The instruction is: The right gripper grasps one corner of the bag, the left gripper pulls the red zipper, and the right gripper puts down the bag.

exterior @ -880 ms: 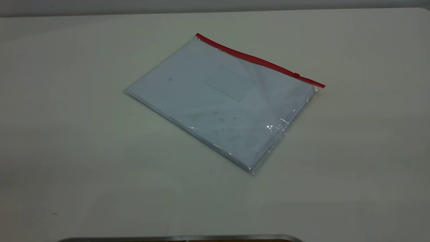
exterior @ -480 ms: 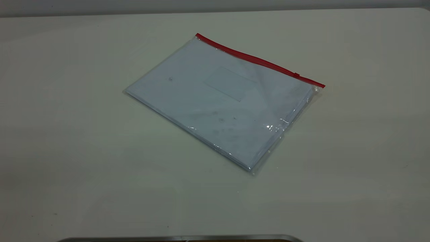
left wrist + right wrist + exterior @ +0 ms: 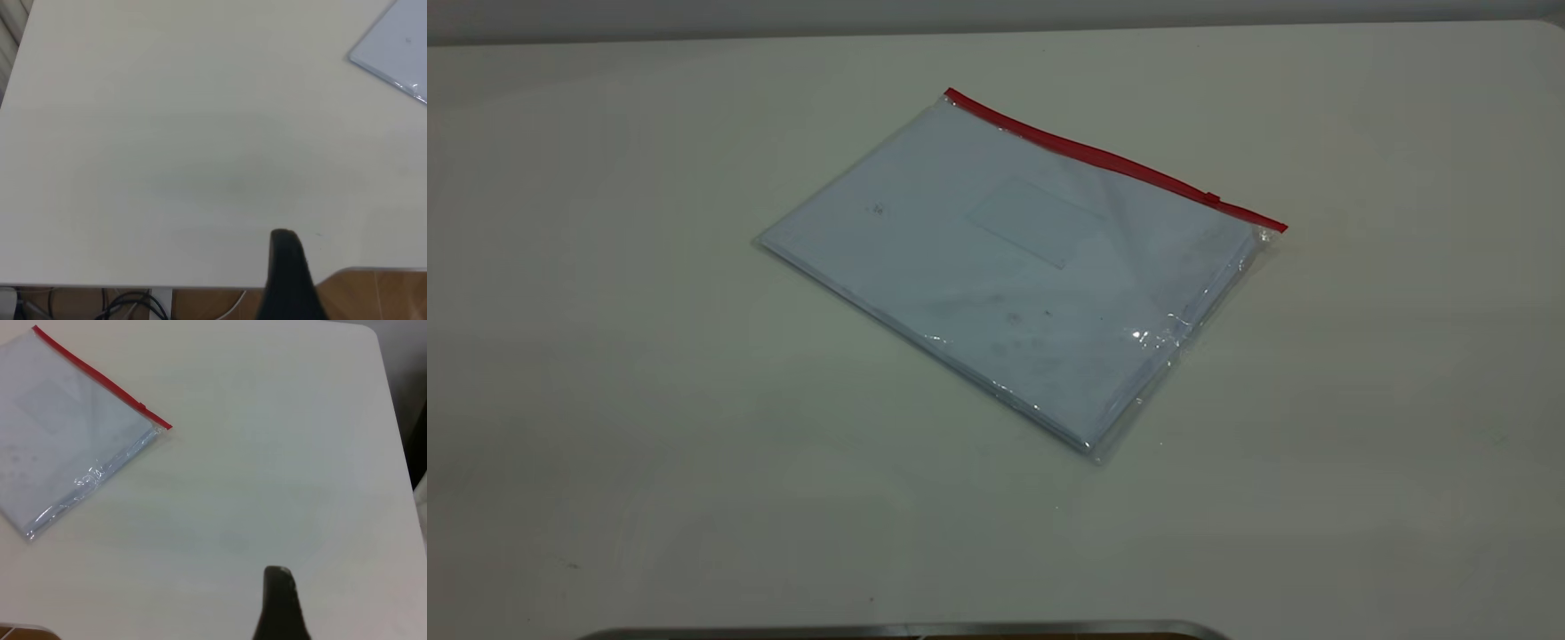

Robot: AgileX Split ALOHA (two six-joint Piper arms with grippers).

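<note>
Clear plastic document bag lies flat, untouched, red zipper reachable; left gripper, right gripper well apart; finger state unclear.

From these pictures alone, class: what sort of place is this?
Probably a lab or workshop test bench, not a home. A plain white table holds only one clear document bag with a red zipper, and loose cables hang below the table edge.

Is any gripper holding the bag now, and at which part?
Nothing is held. The bag lies flat on the table, and both grippers are away from it.
</note>
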